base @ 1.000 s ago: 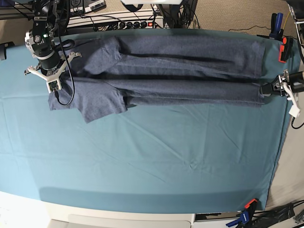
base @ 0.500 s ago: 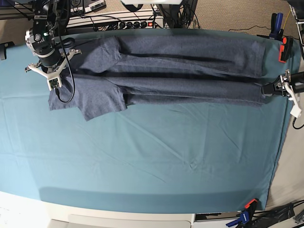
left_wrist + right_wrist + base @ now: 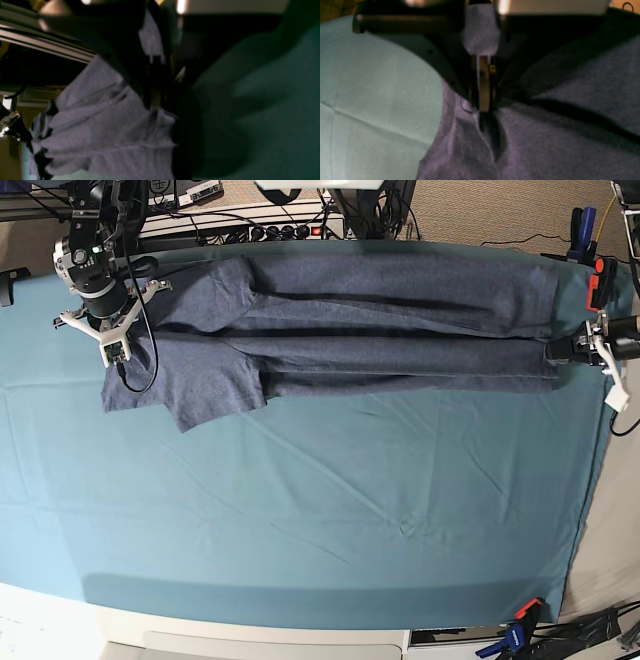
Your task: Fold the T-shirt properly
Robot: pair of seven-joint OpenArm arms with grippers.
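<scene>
At the far left of the base view the right arm's claw [image 3: 112, 345] comes down onto the shoulder end of the large heathered blue-grey short-sleeved cotton T-shirt [image 3: 380, 320]. Its jaws are pressed together on a pinch of that fabric; the right wrist view shows a tuft of the blue-grey cloth [image 3: 481, 30] caught between the dark fingers [image 3: 450, 70], with a small pucker in the shirt just below the tips.

The T-shirt lies stretched lengthwise along the far edge of the worktop, on the plain teal cloth [image 3: 320, 510] that covers it. Long creases run along its length, and one sleeve [image 3: 200, 385] spreads flat toward the near side, just right of the right claw. No lettering shows on the side facing up.

At the right end, near the edge of the worktop, the left arm's claw [image 3: 570, 350] meets the hem corner of the shirt. Its jaws are likewise closed on the fabric: the left wrist view, dim and blurred, shows gathered folds of the shirt [image 3: 107, 130] bunched at the fingers [image 3: 155, 82].

An orange clamp [image 3: 598, 280] sits at the far right corner, and a blue-and-orange one [image 3: 515, 630] at the near right edge.
</scene>
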